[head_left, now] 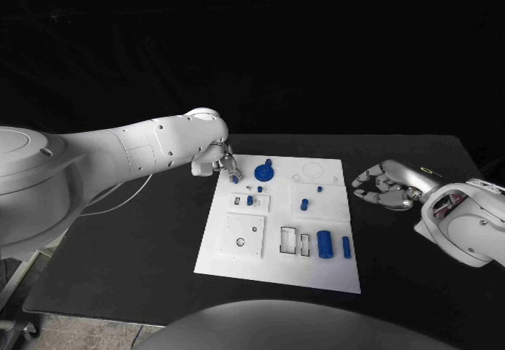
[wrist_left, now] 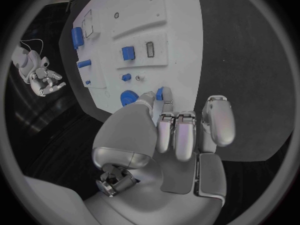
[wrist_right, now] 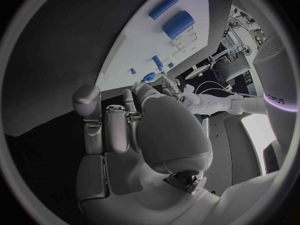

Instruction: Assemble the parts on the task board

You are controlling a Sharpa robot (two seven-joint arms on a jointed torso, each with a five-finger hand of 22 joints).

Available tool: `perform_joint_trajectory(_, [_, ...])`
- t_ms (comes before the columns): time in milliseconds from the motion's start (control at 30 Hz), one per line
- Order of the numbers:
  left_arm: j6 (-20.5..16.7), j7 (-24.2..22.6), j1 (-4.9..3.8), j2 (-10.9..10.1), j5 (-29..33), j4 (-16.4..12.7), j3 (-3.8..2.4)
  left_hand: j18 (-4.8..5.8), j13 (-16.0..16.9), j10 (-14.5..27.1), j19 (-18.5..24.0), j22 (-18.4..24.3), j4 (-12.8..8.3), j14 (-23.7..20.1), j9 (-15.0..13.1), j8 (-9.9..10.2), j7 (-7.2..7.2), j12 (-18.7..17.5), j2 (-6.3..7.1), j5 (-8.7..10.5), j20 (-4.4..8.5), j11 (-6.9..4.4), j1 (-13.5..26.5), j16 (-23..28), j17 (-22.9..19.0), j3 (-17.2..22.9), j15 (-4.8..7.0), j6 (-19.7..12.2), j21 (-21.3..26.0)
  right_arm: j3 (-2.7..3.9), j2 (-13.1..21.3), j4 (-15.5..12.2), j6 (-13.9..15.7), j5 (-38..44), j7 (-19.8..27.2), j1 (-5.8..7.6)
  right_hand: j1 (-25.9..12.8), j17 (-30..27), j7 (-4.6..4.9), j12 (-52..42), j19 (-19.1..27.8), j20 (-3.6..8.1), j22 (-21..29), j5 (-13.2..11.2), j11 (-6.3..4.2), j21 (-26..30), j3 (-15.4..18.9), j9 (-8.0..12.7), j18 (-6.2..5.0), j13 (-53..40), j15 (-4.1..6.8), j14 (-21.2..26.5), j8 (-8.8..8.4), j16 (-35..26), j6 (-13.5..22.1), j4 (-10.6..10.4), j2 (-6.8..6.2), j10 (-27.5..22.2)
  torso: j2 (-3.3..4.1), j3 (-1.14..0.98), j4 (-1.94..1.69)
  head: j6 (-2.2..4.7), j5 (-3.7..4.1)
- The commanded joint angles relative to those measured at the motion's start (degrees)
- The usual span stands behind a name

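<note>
The bench is black, and the white board lies flat in its middle, between the two hands. On the board the biggest part is a blue cylinder lying near the right hand's side, with a slimmer blue bar just beside it. A round blue disc sits at the board's far end, just beside the left hand's fingers. Small blue pegs stand further in, between the hands.

The left hand hangs over the board's far left corner. Its fingers are drawn together, and in the left wrist view a small blue part shows at their tips, apparently pinched against the thumb. The right hand hovers off the board's right edge over bare bench, fingers curled in with nothing in them.

These parts look like hard, light plastic: stiff, not fragile, but smooth and small enough to slip or twist in a loose pinch. I would take the cylinder and bar across their middles, and the pegs by their upper ends so that the lower ends stay free for seating.

The left fingers cover most of the pinched part, so its shape and the firmness of the hold are hard to make out. Which recess takes which part is too small to tell.
</note>
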State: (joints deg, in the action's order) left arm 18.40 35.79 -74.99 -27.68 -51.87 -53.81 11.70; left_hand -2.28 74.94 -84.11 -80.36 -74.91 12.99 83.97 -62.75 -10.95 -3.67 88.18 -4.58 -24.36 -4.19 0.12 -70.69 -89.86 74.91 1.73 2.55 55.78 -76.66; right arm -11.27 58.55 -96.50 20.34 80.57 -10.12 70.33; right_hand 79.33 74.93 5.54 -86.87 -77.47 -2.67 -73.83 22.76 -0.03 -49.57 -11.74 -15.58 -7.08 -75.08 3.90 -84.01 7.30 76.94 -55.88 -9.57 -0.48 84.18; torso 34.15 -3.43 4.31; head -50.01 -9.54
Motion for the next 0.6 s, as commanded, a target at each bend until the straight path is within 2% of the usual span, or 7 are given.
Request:
perform_joint_trajectory(33, [0.27,-0.75,0.03,0.02,0.65,-0.13,-0.01,-1.18,13.64,-3.6,0.37,-10.55,-0.39,6.03,0.08,-0.06,0.25,-0.36,0.22,-2.16,0.09,-0.15,-1.01,-0.14,15.09,1.01,-0.16,-0.06,0.31,0.01,0.0,0.11,-0.58,-0.12,-0.11,-0.03,0.36,3.05,0.03,0.29,0.25,-0.06,0.03,0.12,0.41,0.1,-0.25,0.04,-0.32,-11.73,-0.44,-3.05,-0.09,-0.22,-0.24,-0.07,0.06,2.63,0.0,0.01,-0.02,0.01,0.0])
perform_joint_trajectory(133, [0.14,-0.73,0.04,-0.2,0.71,-0.38,-0.01,-1.17,13.64,-3.6,0.35,-10.56,-0.78,6.03,0.08,-0.14,0.34,-0.36,0.52,-4.04,0.17,-0.24,-1.65,-0.14,15.09,2.11,-0.09,-0.02,0.25,0.01,0.0,0.19,-0.62,-0.18,-0.12,-0.04,0.36,3.0,0.02,0.32,0.28,-0.08,0.07,0.15,0.43,0.21,-0.31,0.03,-0.33,-11.7,-0.46,-3.04,-0.07,-0.27,-0.29,-0.05,0.09,2.6,-0.02,-0.01,-0.01,0.01,-0.05])
perform_joint_trajectory(267, [-0.21,-0.68,0.04,-0.68,0.8,-0.98,-0.01,-1.16,13.64,-3.59,0.32,-10.58,-1.36,6.03,0.1,-0.18,0.46,-0.38,1.01,-2.04,0.29,-0.35,-2.69,-0.14,15.09,5.01,0.04,-0.12,0.18,0.01,-0.06,0.32,-0.7,-0.23,-0.11,-0.04,0.36,3.0,0.02,0.32,0.28,-0.08,0.07,0.15,0.43,0.21,-0.31,0.03,-0.33,-11.7,-0.46,-3.04,-0.07,-0.27,-0.29,-0.05,0.09,2.6,-0.01,0.0,-0.03,0.01,-0.04])
perform_joint_trajectory(600, [-1.12,-0.15,0.01,-2.59,0.86,-4.51,0.0,-1.14,13.6,-3.53,0.31,-10.58,-1.31,6.03,0.08,-0.35,0.39,-0.46,2.7,-2.09,0.31,-0.34,-2.26,-0.14,15.09,8.93,0.04,-0.1,0.13,0.01,-0.23,0.54,-0.92,-0.36,-0.1,-0.12,0.36,3.0,0.02,0.32,0.28,-0.08,0.07,0.15,0.43,0.21,-0.31,0.03,-0.33,-11.7,-0.46,-3.04,-0.07,-0.27,-0.29,-0.05,0.09,2.6,-0.05,0.01,-0.04,0.01,-0.21])
